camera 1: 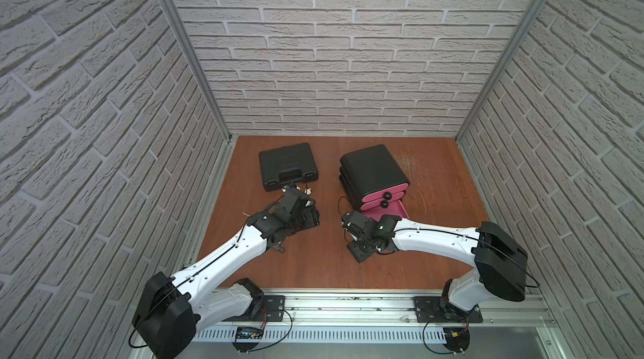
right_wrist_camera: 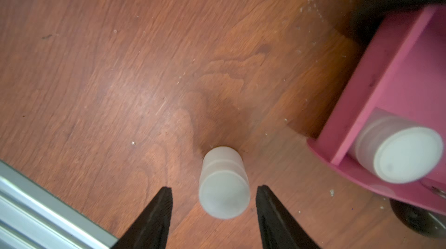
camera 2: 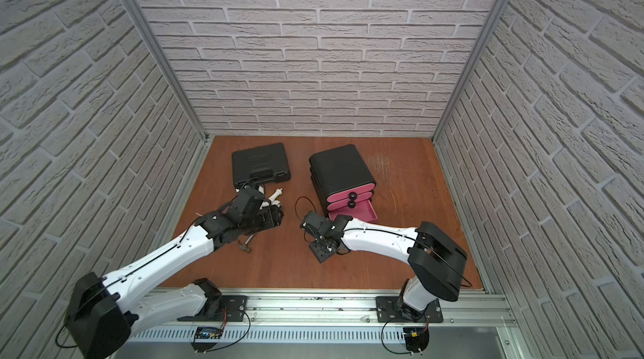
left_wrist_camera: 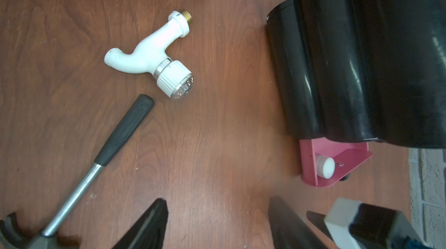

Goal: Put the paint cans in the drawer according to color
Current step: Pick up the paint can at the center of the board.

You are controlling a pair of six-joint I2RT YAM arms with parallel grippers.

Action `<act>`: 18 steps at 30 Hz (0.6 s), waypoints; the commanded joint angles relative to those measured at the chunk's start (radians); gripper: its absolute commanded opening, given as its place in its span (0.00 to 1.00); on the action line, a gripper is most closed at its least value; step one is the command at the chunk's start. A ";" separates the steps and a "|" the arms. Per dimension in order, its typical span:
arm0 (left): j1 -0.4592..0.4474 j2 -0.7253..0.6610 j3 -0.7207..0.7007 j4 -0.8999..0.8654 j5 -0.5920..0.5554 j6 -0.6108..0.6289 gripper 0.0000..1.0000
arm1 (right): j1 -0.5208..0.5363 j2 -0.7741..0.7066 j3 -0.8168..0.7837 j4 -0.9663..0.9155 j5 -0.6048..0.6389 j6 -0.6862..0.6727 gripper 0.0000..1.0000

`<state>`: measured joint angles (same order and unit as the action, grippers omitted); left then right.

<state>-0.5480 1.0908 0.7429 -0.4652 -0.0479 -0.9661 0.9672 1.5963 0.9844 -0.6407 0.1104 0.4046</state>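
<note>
One blurred can point(right_wrist_camera: 224, 187) sits seemingly loose between spread right fingers point(right_wrist_camera: 154, 218); left fingers point(left_wrist_camera: 149, 226) spread.

Drawer chest point(camera 1: 374, 174): on table point(camera 1: 435, 252), toward the rear. Tool case point(camera 1: 287, 165): left of chest, apart. Bottom drawer point(camera 2: 352, 214): pulled out at chest's front. Paint can point(left_wrist_camera: 325, 168): inside that drawer. Second paint can point(right_wrist_camera: 224, 185): on table before chest, just beside the drawer's corner. Tap fitting point(left_wrist_camera: 154, 59), hammer point(left_wrist_camera: 96, 163): on table, left-front of chest.
</note>
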 commanded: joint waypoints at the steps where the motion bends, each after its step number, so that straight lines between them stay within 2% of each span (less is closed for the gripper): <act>1: 0.006 -0.027 -0.001 -0.001 -0.016 -0.002 0.71 | 0.007 0.010 0.032 -0.024 0.037 -0.006 0.60; 10: 0.008 -0.038 -0.007 -0.015 -0.026 -0.002 0.71 | 0.003 0.032 0.022 -0.025 0.032 0.022 0.57; 18: 0.007 -0.034 -0.005 -0.015 -0.020 -0.003 0.71 | 0.001 0.056 0.035 -0.034 0.032 0.040 0.50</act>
<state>-0.5476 1.0657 0.7429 -0.4759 -0.0570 -0.9661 0.9668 1.6444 1.0016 -0.6643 0.1345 0.4236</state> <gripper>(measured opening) 0.711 0.510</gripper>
